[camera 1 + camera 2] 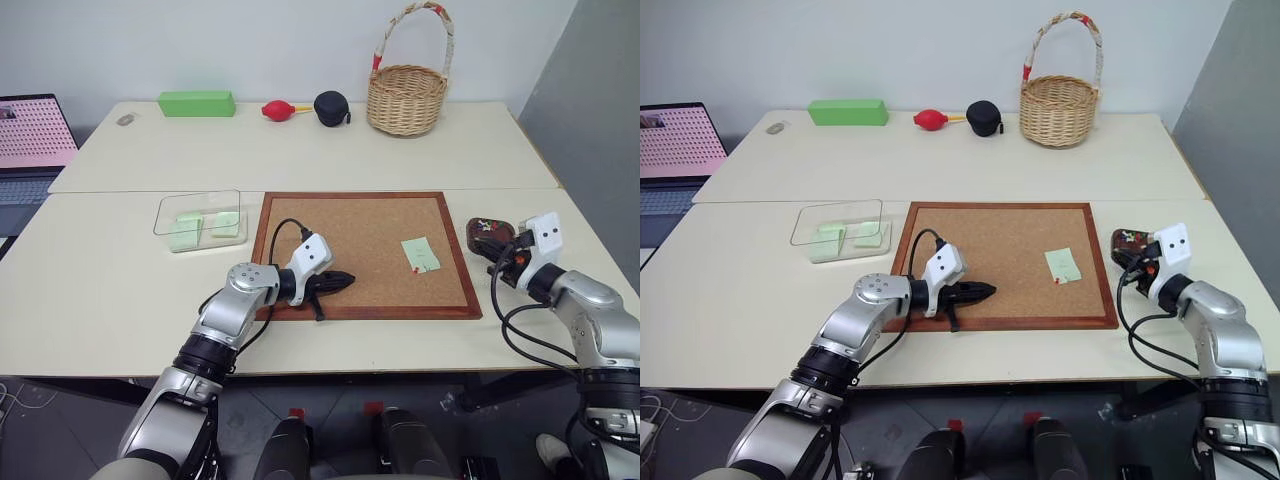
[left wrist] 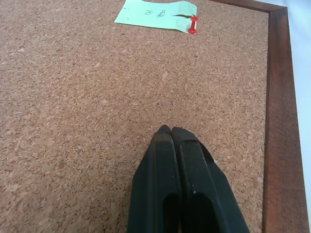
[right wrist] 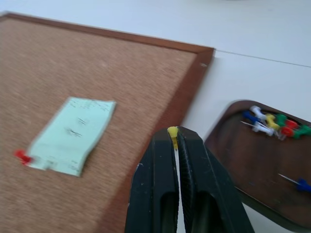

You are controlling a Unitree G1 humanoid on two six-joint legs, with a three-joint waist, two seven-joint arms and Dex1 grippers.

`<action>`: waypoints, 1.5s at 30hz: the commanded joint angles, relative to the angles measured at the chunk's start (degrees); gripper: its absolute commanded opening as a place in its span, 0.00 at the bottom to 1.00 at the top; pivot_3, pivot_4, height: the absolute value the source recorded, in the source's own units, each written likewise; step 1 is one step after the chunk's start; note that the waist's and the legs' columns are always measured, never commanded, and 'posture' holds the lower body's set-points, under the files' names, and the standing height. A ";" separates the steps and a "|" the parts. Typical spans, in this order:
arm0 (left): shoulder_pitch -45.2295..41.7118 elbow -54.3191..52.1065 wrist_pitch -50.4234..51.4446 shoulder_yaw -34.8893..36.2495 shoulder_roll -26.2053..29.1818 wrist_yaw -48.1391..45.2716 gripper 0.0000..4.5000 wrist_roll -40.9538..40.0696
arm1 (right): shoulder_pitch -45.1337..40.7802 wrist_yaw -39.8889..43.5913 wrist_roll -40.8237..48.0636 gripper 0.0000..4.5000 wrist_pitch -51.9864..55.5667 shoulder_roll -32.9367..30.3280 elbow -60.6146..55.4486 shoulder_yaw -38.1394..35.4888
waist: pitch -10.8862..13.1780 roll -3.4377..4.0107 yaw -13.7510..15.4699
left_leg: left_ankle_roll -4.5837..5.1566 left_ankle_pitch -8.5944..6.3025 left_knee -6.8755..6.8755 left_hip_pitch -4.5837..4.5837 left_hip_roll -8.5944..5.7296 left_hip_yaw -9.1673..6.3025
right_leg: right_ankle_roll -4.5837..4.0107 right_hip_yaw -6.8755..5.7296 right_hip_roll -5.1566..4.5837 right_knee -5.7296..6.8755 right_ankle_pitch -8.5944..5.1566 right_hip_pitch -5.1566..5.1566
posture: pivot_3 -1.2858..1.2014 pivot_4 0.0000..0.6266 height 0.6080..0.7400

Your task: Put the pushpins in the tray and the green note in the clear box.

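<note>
The right gripper (image 3: 174, 141) pinches a yellow pushpin (image 3: 173, 134) at its very fingertips, clear of the cork board (image 1: 365, 250), with the brown tray (image 3: 265, 170) of coloured pins just beside the fingers, likely so the pin can drop in there. The left gripper (image 2: 171, 133) rests pressed shut and empty on the cork. Well ahead of its tips the green note (image 2: 155, 14) lies flat, a red pushpin (image 2: 193, 25) at one corner, while the clear box (image 1: 200, 220) stands off the board, notes already inside.
</note>
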 commanded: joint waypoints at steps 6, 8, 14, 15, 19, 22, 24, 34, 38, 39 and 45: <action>1.58 1.79 1.76 -1.14 0.55 1.24 0.00 2.50 | -5.10 -3.82 -6.43 0.06 -5.72 -1.75 7.72 0.93 | 0.00 0.00 -0.03 | 0.00 0.00 0.00 0.01 0.00 0.01 | 0.00 0.02 0.00 0.00 0.00 0.00 | 0.52 0.24 1.00; 1.81 1.72 1.65 -1.24 0.54 1.33 0.00 2.60 | -6.07 -4.23 -7.21 0.15 -6.33 -1.90 9.08 1.26 | 0.00 0.00 -0.01 | 0.00 0.00 0.00 0.00 0.00 0.00 | 0.02 0.01 0.00 0.00 0.01 0.00 | 0.52 0.24 1.00; 1.71 2.04 1.49 -1.04 0.60 1.62 0.00 2.57 | -8.02 -5.09 -8.77 0.44 -7.38 -1.76 11.52 1.59 | 0.00 0.00 -0.02 | 0.00 0.00 0.00 0.01 0.00 0.01 | 0.03 0.03 0.00 0.01 0.02 0.00 | 0.52 0.24 1.00; 1.65 2.10 1.49 -1.02 0.59 1.65 0.00 2.56 | -8.26 -5.08 -8.89 0.46 -7.43 -1.74 11.80 1.55 | 0.00 0.00 -0.02 | 0.00 0.00 0.00 0.01 0.00 0.01 | 0.03 0.03 0.00 0.01 0.02 0.00 | 0.52 0.24 1.00; 1.64 2.18 1.52 -0.96 0.55 1.76 0.00 2.51 | -8.50 -5.10 -9.04 0.61 -8.15 -1.72 11.81 0.83 | 0.00 0.00 -0.01 | 0.00 0.00 0.00 0.00 -0.01 0.01 | 0.02 0.02 0.00 0.00 0.02 0.00 | 0.52 0.24 1.00; 1.94 2.00 1.58 -0.98 0.52 1.80 0.00 2.45 | -6.08 -0.73 -4.60 0.61 -6.33 -1.24 5.94 -0.32 | 0.00 0.00 -0.01 | 0.00 0.00 0.00 0.01 -0.01 0.01 | 0.03 0.03 0.00 0.01 0.02 0.00 | 0.52 0.24 1.00; 1.91 2.09 1.57 -0.97 0.51 1.78 0.00 2.43 | -4.55 1.54 -2.72 0.61 -5.06 -1.15 2.74 -0.10 | 0.00 0.00 -0.02 | 0.00 0.00 -0.01 0.00 0.00 0.00 | 0.10 0.02 0.00 0.01 0.06 0.00 | 0.52 0.24 1.00; 1.32 2.84 1.27 -0.99 0.77 1.46 0.00 2.62 | 2.75 8.51 2.43 0.61 1.27 1.03 -14.18 7.33 | -0.02 0.03 -0.07 | 0.01 0.00 0.00 0.02 0.01 -0.02 | -0.10 0.01 0.00 0.00 -0.06 0.01 | 0.52 0.24 1.00; 1.34 2.52 1.47 -0.89 1.05 1.47 0.00 2.60 | 2.56 8.35 0.21 0.61 -0.49 2.82 -14.39 11.77 | -0.02 0.02 -0.03 | 0.00 -0.01 -0.01 0.00 0.01 -0.04 | -0.13 -0.03 0.00 -0.03 -0.08 0.01 | 0.52 0.24 1.00; 1.36 2.44 1.51 -0.89 1.12 1.46 0.00 2.61 | 2.18 8.04 -0.01 0.61 -0.69 3.23 -13.73 12.10 | -0.02 0.02 -0.03 | 0.00 -0.01 -0.01 0.00 0.01 -0.05 | -0.13 -0.04 0.00 -0.03 -0.08 0.01 | 0.52 0.24 1.00; 1.32 2.28 1.59 -0.75 1.43 1.42 0.00 2.59 | 0.40 7.76 -1.08 0.61 -1.64 4.18 -9.51 12.63 | -0.02 0.02 -0.03 | 0.00 -0.01 -0.01 -0.01 0.01 -0.05 | -0.13 -0.03 0.00 -0.03 -0.08 0.00 | 0.52 0.24 1.00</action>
